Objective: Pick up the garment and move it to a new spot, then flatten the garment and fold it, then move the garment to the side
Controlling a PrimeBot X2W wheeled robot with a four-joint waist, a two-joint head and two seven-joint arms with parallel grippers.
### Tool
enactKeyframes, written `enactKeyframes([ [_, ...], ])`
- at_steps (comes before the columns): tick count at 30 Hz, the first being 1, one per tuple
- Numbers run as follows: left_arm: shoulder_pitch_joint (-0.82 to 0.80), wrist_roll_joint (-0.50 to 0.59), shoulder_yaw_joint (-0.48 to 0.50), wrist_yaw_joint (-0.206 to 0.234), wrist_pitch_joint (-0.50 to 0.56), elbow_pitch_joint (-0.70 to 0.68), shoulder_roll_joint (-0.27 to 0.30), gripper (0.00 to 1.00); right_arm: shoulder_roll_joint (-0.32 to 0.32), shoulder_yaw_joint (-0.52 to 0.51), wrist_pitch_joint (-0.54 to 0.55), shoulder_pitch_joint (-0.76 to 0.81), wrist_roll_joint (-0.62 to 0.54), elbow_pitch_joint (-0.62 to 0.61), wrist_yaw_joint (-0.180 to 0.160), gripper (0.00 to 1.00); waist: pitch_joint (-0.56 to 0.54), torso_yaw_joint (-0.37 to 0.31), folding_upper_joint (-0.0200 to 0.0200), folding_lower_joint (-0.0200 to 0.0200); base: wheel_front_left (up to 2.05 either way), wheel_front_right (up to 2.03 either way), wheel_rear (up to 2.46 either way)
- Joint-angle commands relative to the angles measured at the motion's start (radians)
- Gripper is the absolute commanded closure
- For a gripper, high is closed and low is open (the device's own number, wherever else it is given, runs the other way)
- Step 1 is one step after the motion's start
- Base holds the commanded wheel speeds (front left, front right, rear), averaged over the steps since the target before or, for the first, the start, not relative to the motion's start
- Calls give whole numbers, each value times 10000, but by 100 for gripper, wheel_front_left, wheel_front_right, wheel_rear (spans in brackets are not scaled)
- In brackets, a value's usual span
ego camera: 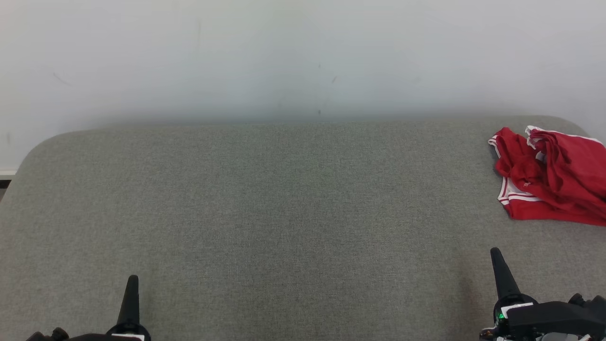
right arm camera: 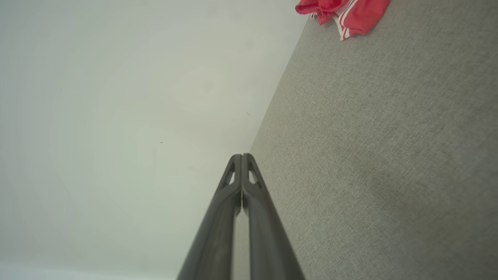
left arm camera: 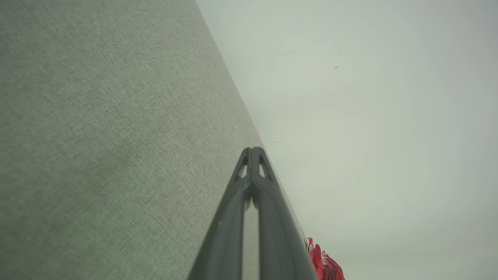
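The left jaws are fully closed. The two dark fingers [left arm camera: 229,225] meet at the tips and nothing is between them. The right jaws are closed in the same way, finger [right arm camera: 218,225] against finger, and they also hold nothing. Both pairs point away from the robot, toward the far edge of the surface [ego camera: 284,213]. The left jaws are over its near left part and the right jaws over its near right part. The tips do not touch the surface.

The surface is covered with grey woven cloth and has rounded far corners. The garment [ego camera: 554,184] lies on the far right corner of the surface, well apart from the right jaws. It is red with white stripes and is crumpled in a loose heap, not flat. The part that shows is longer from side to side of the surface than from near to far, so its long axis seems to run across. The edge of the head view cuts its right end. A white-striped hem [ego camera: 509,194] faces the left side of the surface. Behind the far edge of the surface stands a pale wall [ego camera: 284,57].
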Motion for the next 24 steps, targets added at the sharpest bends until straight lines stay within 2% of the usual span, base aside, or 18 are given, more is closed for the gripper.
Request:
enactKeyframes([
  [1, -234, -240, 37, 7, 46, -50, -1, 100, -54, -51, 79, -170, 223, -52, -12, 100, 1, -1, 0, -1, 0, 0, 0],
  [24, -425, -2092, 101, 10, 529, 63, -32, 100, -25, -254, 522, -349, 1994, 49, -16, 100, 18, -32, 0, -1, 0, 0, 0],
])
